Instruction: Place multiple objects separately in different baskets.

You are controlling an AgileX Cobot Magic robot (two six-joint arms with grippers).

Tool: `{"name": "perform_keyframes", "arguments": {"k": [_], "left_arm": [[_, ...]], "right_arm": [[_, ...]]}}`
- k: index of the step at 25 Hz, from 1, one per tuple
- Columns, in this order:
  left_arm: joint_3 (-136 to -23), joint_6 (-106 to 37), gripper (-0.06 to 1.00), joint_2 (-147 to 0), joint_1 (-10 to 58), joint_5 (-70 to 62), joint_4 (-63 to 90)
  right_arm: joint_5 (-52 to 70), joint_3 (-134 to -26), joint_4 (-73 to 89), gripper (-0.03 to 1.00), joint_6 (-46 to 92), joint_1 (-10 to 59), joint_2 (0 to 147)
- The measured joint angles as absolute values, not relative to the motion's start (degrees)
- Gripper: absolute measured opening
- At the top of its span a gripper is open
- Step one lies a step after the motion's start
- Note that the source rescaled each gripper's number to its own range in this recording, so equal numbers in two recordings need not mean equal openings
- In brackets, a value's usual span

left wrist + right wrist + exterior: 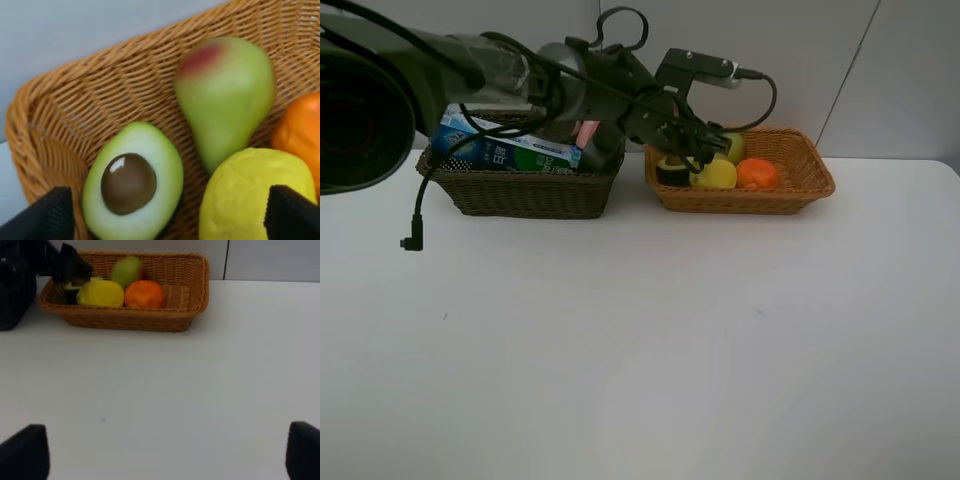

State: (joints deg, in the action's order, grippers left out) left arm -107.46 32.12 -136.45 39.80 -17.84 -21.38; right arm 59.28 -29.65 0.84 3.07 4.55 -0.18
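Note:
The light orange-tan basket (802,186) holds the halved avocado (670,168), yellow lemon (717,174), orange (757,174) and green-red pear (730,145). My left gripper (692,150) reaches across to this basket and is open and empty. In its wrist view its fingertips (50,215) straddle the avocado (132,182) and lemon (255,192), below the pear (225,95). The dark olive-brown basket (520,195) holds the blue-green toothpaste box (500,150) and pink bottle (587,132). The dark bottle shows below the arm, which hides the cup. My right gripper (160,455) is open over bare table.
The left arm and its cables stretch over the dark basket from the upper left. A cable end (412,243) hangs in front of that basket. The white table (640,350) extends in front of both baskets. The right wrist view shows the light basket (185,290) ahead.

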Motion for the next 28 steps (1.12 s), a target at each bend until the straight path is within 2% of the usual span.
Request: {"name": "perform_keyframes", "arguments": {"k": [12, 28], "left_arm": [[-107.46, 28.38, 1.0, -127.01, 43.42, -26.25, -21.06], [-107.46, 23.54, 1.0, -112.81, 50.72, -53.16, -20.45]], "right_arm": [[59.28, -29.65, 0.84, 1.0, 3.07, 4.55, -0.18], [59.28, -29.65, 0.84, 1.0, 3.07, 4.55, -0.18]]}}
